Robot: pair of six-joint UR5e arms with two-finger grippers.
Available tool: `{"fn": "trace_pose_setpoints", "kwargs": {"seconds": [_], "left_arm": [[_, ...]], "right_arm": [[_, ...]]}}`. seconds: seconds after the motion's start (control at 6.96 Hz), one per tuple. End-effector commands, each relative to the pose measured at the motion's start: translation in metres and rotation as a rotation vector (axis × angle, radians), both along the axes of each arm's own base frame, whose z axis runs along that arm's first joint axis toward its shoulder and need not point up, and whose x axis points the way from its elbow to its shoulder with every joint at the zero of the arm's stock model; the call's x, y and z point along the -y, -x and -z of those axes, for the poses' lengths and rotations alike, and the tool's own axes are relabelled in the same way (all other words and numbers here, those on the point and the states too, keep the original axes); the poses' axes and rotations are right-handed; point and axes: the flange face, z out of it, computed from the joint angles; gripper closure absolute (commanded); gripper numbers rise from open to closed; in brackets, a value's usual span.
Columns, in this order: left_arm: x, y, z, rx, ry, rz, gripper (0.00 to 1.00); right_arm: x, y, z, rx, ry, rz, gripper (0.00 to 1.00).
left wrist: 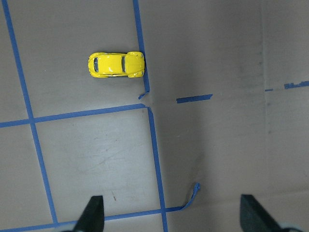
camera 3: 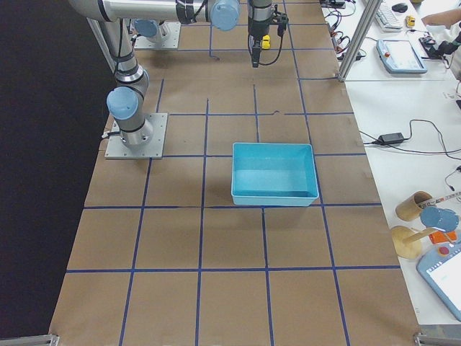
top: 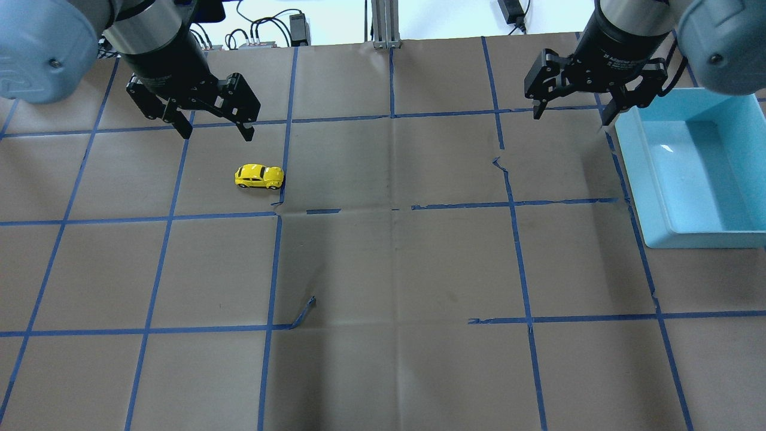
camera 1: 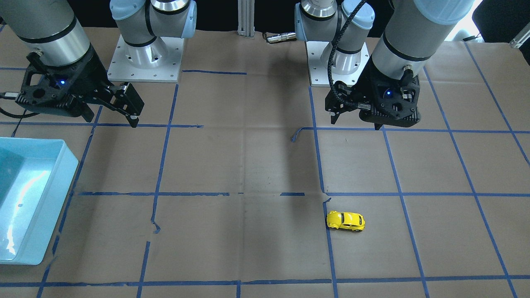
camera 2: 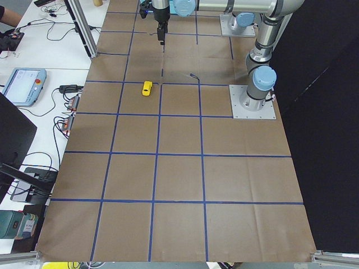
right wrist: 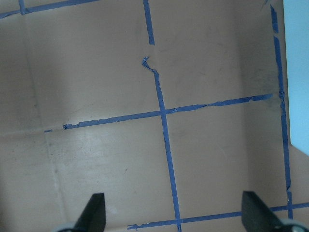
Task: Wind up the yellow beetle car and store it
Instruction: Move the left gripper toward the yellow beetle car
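Your yellow beetle car stands on its wheels left of the bench's middle, toward the operators' edge, with one end at a blue tape line. The left wrist view catches it. The right wrist view gets only tape and a sliver of the light-blue bin. The left gripper and right gripper both hang spread. You can't read the lettering on the right wrist.
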Motion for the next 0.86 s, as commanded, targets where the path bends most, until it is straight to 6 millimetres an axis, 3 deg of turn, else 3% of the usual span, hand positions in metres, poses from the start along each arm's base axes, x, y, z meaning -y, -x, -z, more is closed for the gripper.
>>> {"fn": "trace_pose_setpoints", "kwargs": {"seconds": [0.0,0.29,0.43,0.72], "left_arm": [[0.001,0.001,0.001,0.001,0.000,0.002,0.00],[0.000,0.001,0.000,0.001,0.000,-0.009,0.00],[0.007,0.000,0.009,0.001,-0.008,0.066,0.00],[0.021,-0.002,0.028,-0.025,-0.016,0.509,0.00]], "right_arm": [[0.000,0.000,0.003,0.002,-0.006,0.000,0.00],[0.001,0.000,0.002,0.002,-0.004,0.000,0.00],[0.000,0.000,0.003,0.002,-0.006,0.001,0.00],[-0.001,0.000,0.006,0.002,-0.012,0.001,0.00]]}}
